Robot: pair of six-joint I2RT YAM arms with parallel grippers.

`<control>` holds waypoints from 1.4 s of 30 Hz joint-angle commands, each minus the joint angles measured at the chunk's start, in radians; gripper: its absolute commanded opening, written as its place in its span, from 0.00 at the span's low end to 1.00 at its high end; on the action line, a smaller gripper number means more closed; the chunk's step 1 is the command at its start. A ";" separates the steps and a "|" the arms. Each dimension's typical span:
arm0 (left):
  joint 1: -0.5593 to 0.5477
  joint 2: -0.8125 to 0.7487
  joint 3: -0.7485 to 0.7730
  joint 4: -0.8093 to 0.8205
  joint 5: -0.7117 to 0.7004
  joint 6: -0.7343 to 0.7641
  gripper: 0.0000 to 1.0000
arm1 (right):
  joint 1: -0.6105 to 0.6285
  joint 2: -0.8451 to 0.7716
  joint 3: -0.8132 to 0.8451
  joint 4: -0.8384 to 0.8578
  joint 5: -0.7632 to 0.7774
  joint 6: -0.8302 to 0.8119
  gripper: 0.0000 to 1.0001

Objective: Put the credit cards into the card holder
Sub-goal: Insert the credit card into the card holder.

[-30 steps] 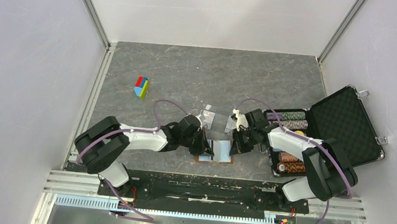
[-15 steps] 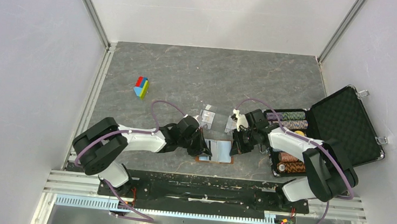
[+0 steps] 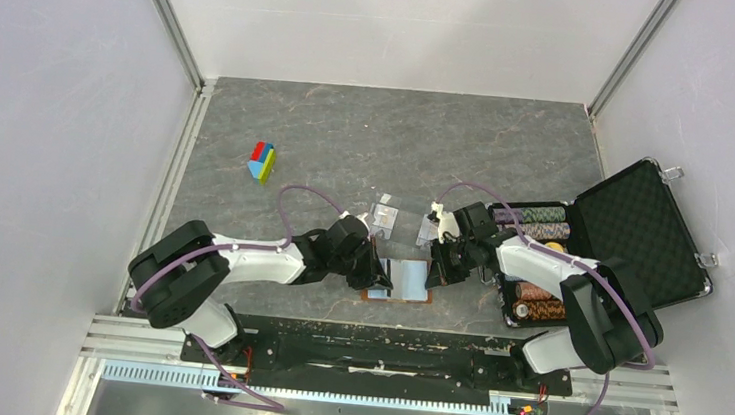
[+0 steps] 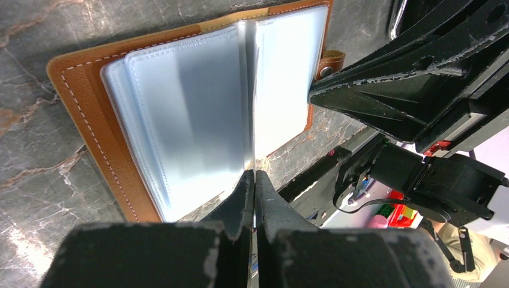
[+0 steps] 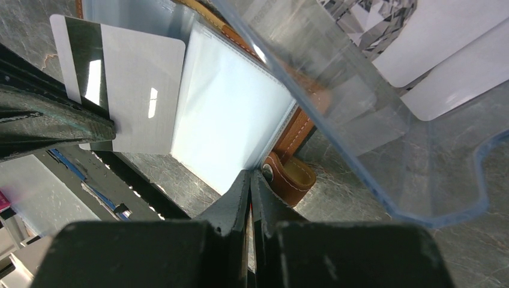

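The brown card holder [image 3: 402, 279] lies open on the table between both grippers, its clear sleeves fanned out [image 4: 78, 102]. My left gripper [image 3: 381, 274] is shut on a whitish credit card with a dark stripe [image 5: 144, 90], held upright on edge over the sleeves; it shows edge-on in the left wrist view [image 4: 253, 150]. My right gripper [image 3: 435, 271] is shut on the edge of a clear sleeve [image 5: 228, 114], right beside the snap tab [image 5: 291, 177]. Its fingers [image 4: 390, 90] show at the holder's right edge.
A clear plastic tray [image 3: 383, 214] stands just behind the holder and looms over the right wrist view [image 5: 360, 120], with pale cards [image 5: 462, 66] behind it. An open black foam-lined case [image 3: 633, 226] with chip stacks stands right. A coloured block [image 3: 262, 161] lies far left.
The left arm's elbow has drifted a little to the left; its gripper stays at the holder with the card. The right arm and the holder have not visibly moved.
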 commanded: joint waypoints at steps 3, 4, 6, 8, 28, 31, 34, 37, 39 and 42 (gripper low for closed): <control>-0.007 0.024 0.035 0.010 -0.003 0.037 0.02 | 0.005 0.005 -0.029 -0.025 0.046 -0.021 0.03; -0.007 0.031 0.037 0.014 0.001 0.038 0.02 | 0.005 0.004 -0.029 -0.024 0.046 -0.020 0.03; -0.007 0.045 0.040 0.020 0.008 0.040 0.02 | 0.005 0.005 -0.030 -0.025 0.045 -0.020 0.03; -0.007 0.055 0.039 0.028 0.012 0.040 0.02 | 0.006 0.006 -0.030 -0.025 0.046 -0.021 0.03; 0.023 0.093 0.010 0.062 0.006 -0.005 0.02 | 0.005 -0.003 -0.038 -0.024 0.046 -0.021 0.03; 0.035 0.093 -0.011 0.100 0.015 -0.019 0.02 | 0.005 -0.002 -0.038 -0.024 0.047 -0.021 0.03; 0.036 0.111 -0.005 0.111 0.030 -0.019 0.02 | 0.005 -0.002 -0.038 -0.024 0.045 -0.020 0.03; 0.036 0.125 0.010 0.112 0.037 -0.015 0.02 | 0.006 -0.001 -0.039 -0.023 0.045 -0.021 0.03; 0.036 0.138 0.028 0.098 0.046 -0.002 0.02 | 0.005 -0.002 -0.040 -0.022 0.045 -0.020 0.03; 0.026 0.161 0.057 0.076 0.062 0.011 0.02 | 0.005 0.000 -0.039 -0.021 0.046 -0.020 0.03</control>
